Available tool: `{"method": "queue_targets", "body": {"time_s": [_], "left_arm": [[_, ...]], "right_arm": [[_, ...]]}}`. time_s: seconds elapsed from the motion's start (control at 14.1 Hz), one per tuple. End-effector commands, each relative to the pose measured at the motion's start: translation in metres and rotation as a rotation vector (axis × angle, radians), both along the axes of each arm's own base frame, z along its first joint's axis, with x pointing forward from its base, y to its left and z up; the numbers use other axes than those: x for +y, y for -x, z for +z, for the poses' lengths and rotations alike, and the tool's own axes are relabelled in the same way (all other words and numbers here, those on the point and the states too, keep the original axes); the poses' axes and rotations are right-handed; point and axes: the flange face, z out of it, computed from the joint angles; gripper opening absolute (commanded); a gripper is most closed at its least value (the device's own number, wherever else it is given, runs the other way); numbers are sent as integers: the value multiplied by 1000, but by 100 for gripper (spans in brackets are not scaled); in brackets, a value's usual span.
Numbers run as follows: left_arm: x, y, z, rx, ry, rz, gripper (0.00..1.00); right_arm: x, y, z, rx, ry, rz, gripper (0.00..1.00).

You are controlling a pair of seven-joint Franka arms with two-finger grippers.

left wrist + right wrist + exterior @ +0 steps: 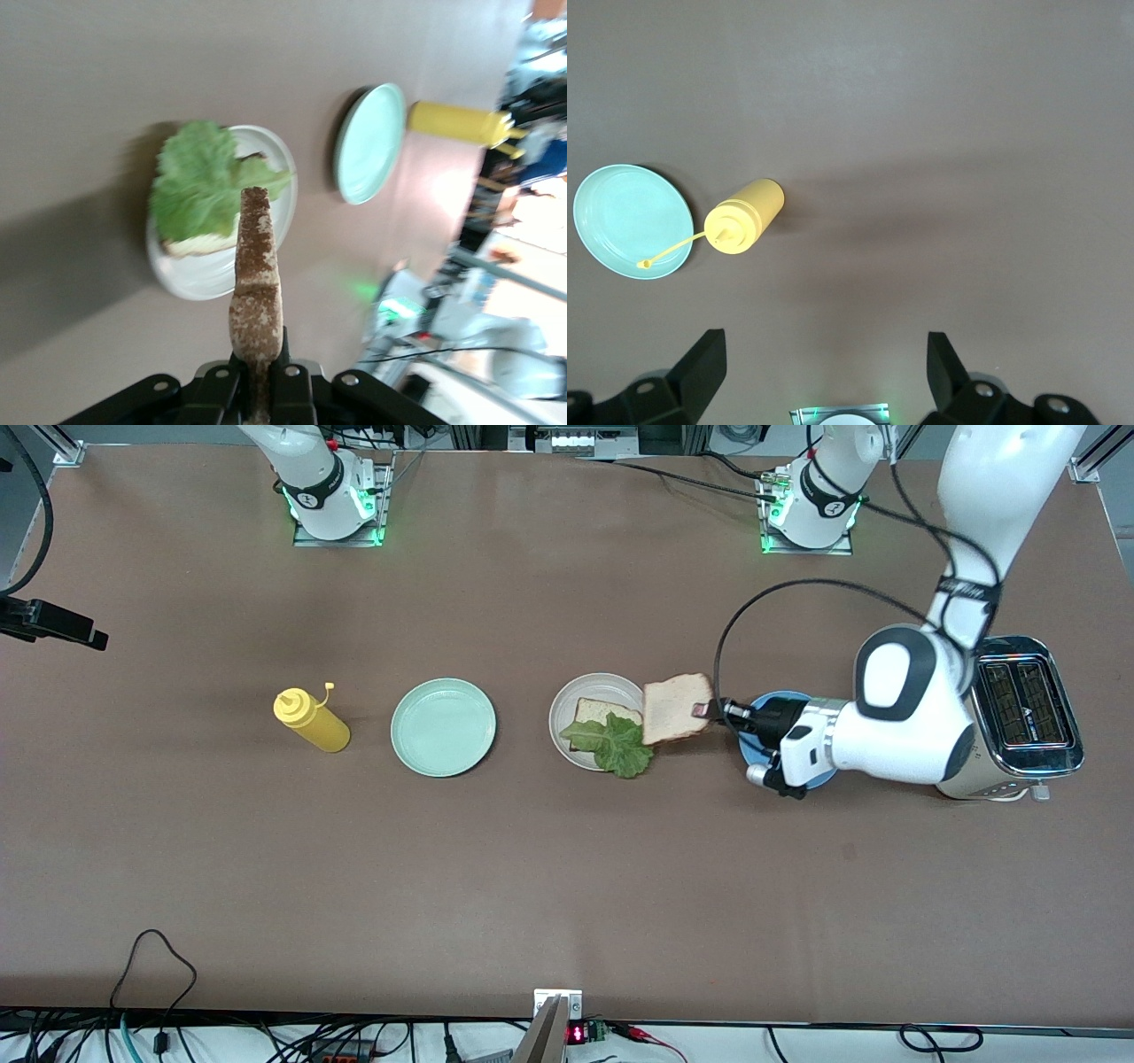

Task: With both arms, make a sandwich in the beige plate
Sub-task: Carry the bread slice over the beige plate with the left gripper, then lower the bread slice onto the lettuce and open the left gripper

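Toasted bread slice [677, 708] is hanging pinched in the left end effector [714, 709], over the beige plate [567, 707] rim. It should be lowering flat, squarely over the lettuce [613, 743]. Right end effector [824, 372] is waiting spread above the tabletop [567, 886].

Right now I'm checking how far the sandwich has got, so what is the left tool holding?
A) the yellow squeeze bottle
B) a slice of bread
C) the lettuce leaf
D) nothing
B: the left tool is shut on a slice of bread, held by its edge over the rim of the beige plate, where the lettuce leaf already lies on the other slice.
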Motion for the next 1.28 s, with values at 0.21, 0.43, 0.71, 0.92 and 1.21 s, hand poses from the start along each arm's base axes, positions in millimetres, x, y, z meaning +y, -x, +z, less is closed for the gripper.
{"method": "queue_targets", "body": {"time_s": [0.21, 0.43, 0.71, 0.92, 1.21], "left_arm": [[-31, -3, -42, 64, 124, 137, 0], [-46, 25, -84, 52, 152, 179, 0], [-41, 34, -95, -94, 253, 137, 0], [-33, 36, -92, -209, 295, 79, 0], [-17, 43, -104, -258, 344, 48, 0]], "right_arm": [[-7, -2, -1, -17, -3, -19, 100], [-8, -5, -6, -10, 1, -17, 100], [-7, -7, -7, -16, 3, -16, 100], [-8, -7, -7, -16, 3, -18, 100], [-9, -7, -8, -18, 0, -20, 100]]}}
